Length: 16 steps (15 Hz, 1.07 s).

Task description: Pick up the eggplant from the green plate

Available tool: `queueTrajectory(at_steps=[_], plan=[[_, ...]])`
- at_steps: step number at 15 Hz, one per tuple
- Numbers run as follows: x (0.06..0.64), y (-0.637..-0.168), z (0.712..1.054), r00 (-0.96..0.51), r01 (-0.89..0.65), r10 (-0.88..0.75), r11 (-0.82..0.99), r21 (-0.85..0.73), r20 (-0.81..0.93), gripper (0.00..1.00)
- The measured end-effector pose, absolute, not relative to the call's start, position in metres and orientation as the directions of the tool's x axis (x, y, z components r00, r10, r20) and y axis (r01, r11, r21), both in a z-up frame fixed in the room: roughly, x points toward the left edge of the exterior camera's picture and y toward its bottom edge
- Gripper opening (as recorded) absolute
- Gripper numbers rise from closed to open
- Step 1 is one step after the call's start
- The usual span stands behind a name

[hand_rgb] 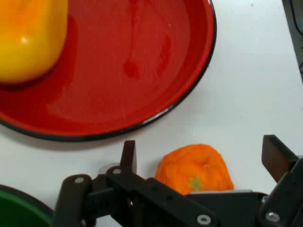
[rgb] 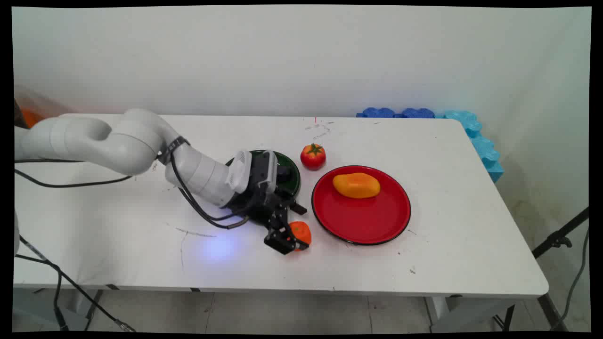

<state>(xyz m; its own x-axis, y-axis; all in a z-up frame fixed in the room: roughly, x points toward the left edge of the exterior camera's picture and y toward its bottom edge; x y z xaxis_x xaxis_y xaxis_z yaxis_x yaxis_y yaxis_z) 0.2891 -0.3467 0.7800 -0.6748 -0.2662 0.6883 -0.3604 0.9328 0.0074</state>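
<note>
Tool (hand_rgb: 199, 158) low over surface (rgb: 471, 226), fingers spread wide either side of small orange fruit (hand_rgb: 195, 169), not clamped. Fruit just beside red plate (hand_rgb: 142, 71) holding yellow mango (hand_rgb: 28, 38).

Gripper (rgb: 288, 239) low at the table (rgb: 447, 235), around an orange (rgb: 301, 231) near the front. Red plate (rgb: 362, 216) just right of it holds a yellow-orange mango (rgb: 356, 185). Tomato (rgb: 313, 156) beside green plate (rgb: 287, 175), which the arm partly covers.
</note>
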Motion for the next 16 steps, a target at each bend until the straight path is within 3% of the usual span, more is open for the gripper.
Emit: queueTrajectory(at_steps=[11, 16], plan=[[0.33, -0.362, 0.89, -0.681, -0.361, -0.237, 0.932, -0.036, 0.693, 1.0], [0.374, -0.387, 0.906, -0.713, -0.408, -0.265, 0.91, -0.076, 0.649, 1.0]])
